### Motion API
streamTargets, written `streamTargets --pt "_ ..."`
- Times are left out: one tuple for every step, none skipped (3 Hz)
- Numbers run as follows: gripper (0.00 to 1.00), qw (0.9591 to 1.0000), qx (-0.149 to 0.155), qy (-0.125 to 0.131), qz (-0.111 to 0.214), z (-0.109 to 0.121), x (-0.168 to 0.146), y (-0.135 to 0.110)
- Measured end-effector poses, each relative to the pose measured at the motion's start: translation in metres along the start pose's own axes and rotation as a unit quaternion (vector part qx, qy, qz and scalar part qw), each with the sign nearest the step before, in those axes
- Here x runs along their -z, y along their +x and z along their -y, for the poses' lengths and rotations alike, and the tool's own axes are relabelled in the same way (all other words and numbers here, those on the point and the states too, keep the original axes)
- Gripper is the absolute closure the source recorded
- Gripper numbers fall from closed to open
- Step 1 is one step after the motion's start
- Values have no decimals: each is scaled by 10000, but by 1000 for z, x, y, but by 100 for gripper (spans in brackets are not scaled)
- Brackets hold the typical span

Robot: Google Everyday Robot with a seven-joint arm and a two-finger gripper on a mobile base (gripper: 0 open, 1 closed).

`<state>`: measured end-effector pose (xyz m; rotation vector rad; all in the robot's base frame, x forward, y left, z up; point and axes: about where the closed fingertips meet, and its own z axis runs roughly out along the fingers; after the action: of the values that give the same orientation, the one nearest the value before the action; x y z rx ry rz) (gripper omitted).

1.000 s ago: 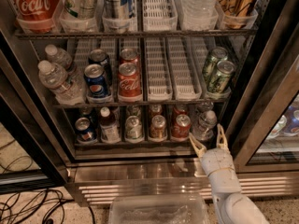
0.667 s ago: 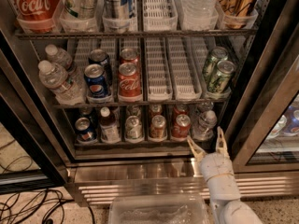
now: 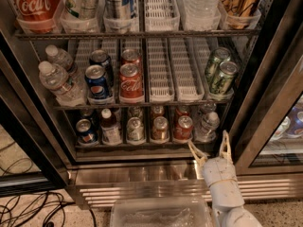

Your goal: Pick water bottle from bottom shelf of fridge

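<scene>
The water bottle (image 3: 208, 125) stands ungrasped in the rightmost lane of the bottom shelf (image 3: 118, 147) of the fridge (image 3: 142, 175), and the gripper (image 3: 208, 140) hovers at its six o'clock with jaws apart, so reaching in, closing and lifting out all remain.

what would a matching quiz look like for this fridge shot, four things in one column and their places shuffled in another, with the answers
Column one
1. small water bottle
2. white-capped bottle of dark drink
3. green cans
4. gripper

Column two
A. middle shelf, right end
B. low in front of the fridge, jaws open, just below the small water bottle
C. bottom shelf, rightmost lane
D. bottom shelf, second lane from the left

Pairs: 1-C, 2-D, 3-A, 4-B
</scene>
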<state>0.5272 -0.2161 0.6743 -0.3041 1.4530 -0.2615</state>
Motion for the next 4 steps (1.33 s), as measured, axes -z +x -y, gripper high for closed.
streamTargets --pt "26 9999 -41 13 -107 5 -8 5" --pt "30 9996 -81 31 -254 12 -20 13" --pt "30 9991 -135 68 -401 19 -29 22" --pt "34 9985 -177 73 -506 21 -36 29"
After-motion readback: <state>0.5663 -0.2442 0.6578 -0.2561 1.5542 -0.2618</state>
